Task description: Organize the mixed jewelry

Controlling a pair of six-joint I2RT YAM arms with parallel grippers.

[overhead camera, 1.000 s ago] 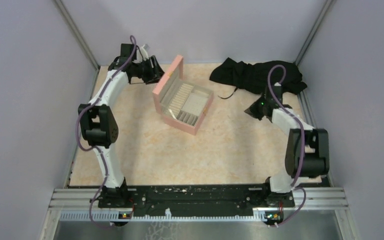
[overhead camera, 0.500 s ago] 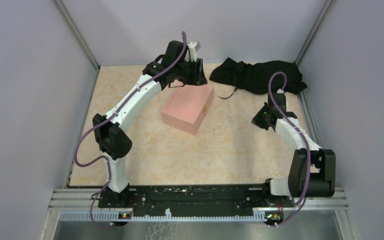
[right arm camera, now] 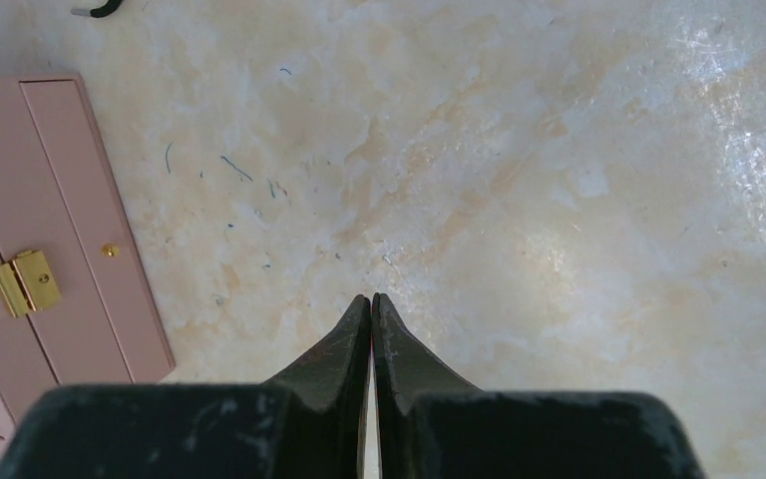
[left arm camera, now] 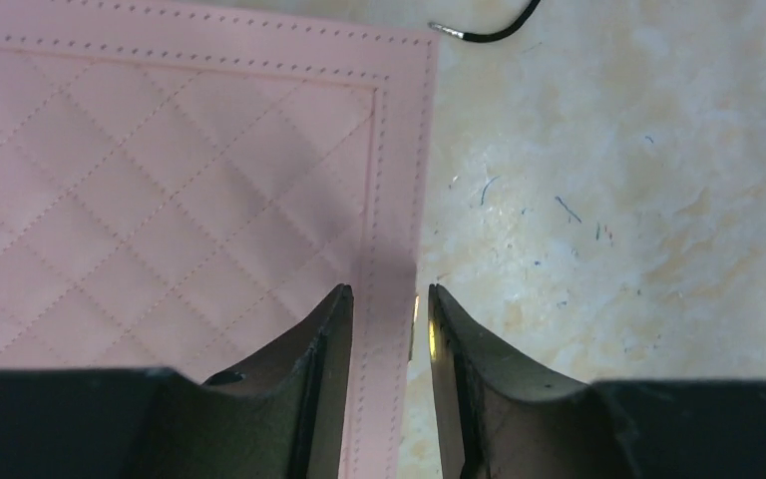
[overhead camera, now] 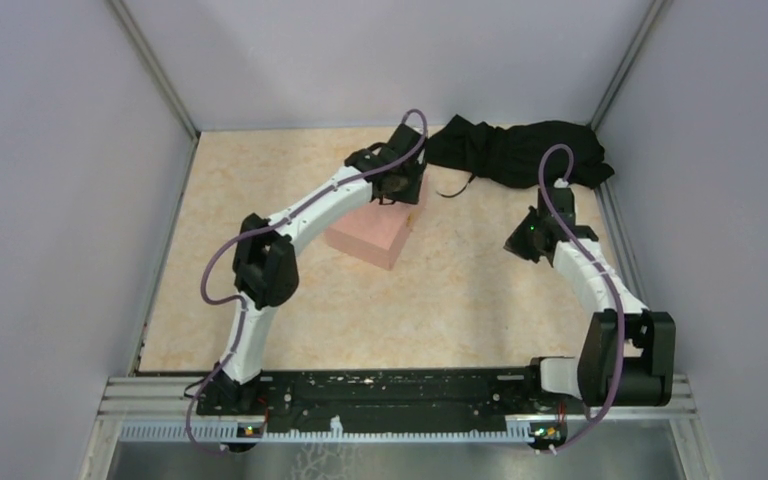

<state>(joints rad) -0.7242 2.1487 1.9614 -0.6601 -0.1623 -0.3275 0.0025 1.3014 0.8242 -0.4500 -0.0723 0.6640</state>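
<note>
L end effector [left arm camera: 389, 292] now over quilted lid [left arm camera: 160, 180]

Table [overhead camera: 460, 300]: pale marbled beige top in front of me, with small dark flecks.
Centre, towards the far side: closed pink box [overhead camera: 370, 242], quilted lid, gold clasp [right arm camera: 25, 282] on its right face.
Far right: crumpled black cloth [overhead camera: 520, 150].
Between them: thin black cord [left arm camera: 484, 35], metal-tipped.
</note>
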